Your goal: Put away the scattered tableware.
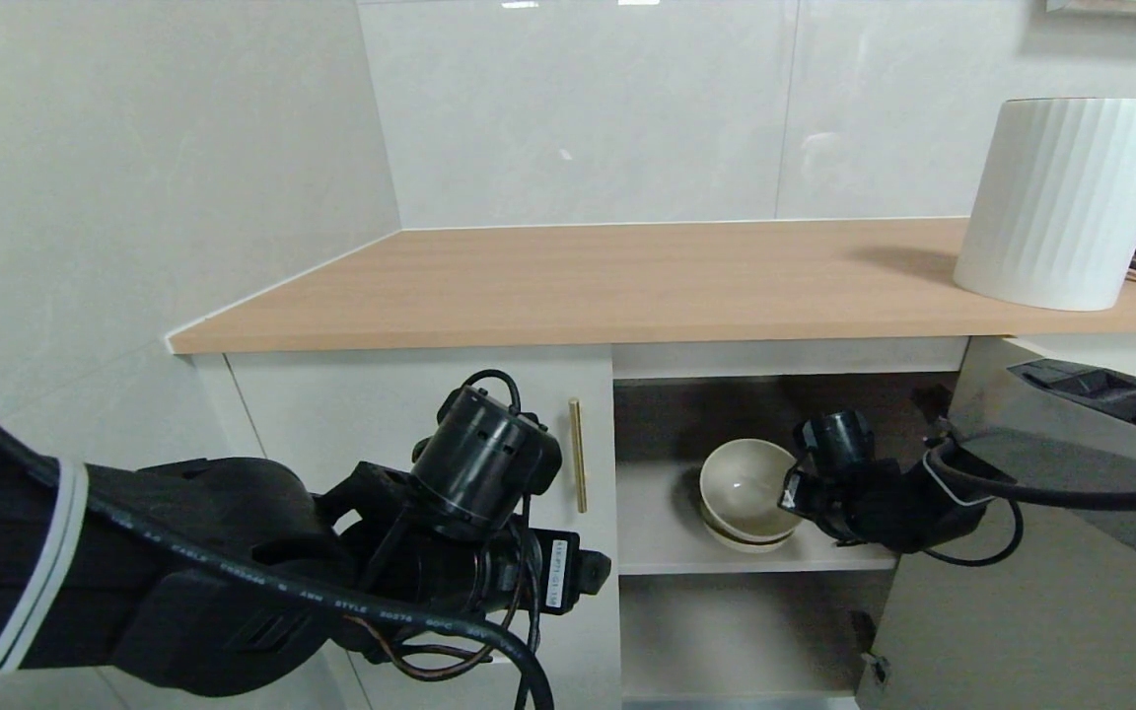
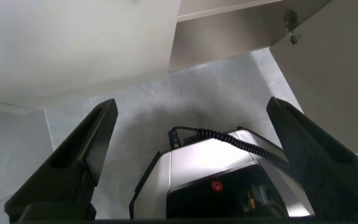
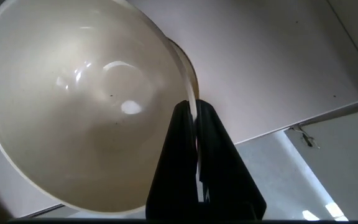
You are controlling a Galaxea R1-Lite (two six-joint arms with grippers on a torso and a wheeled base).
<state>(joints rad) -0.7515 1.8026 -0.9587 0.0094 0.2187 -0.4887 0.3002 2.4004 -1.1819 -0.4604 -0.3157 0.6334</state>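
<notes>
Your R fingers (image 3: 191,165) pinch the bowl (image 1: 741,478) at its rim, tilted just over lower bowl (image 1: 736,539) on shelf (image 1: 657,547); L fingers (image 2: 82,155) spread, empty, farther off.

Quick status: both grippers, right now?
Left gripper: open, holding nothing.
Right gripper: closed on the rim of the cream bowl.

Right gripper (image 3: 195,115) clamped on rim of cream bowl (image 3: 86,106), bowl tilted; second bowl (image 3: 190,62) nested just beneath; white cabinet shelf (image 3: 278,56) beyond
</notes>
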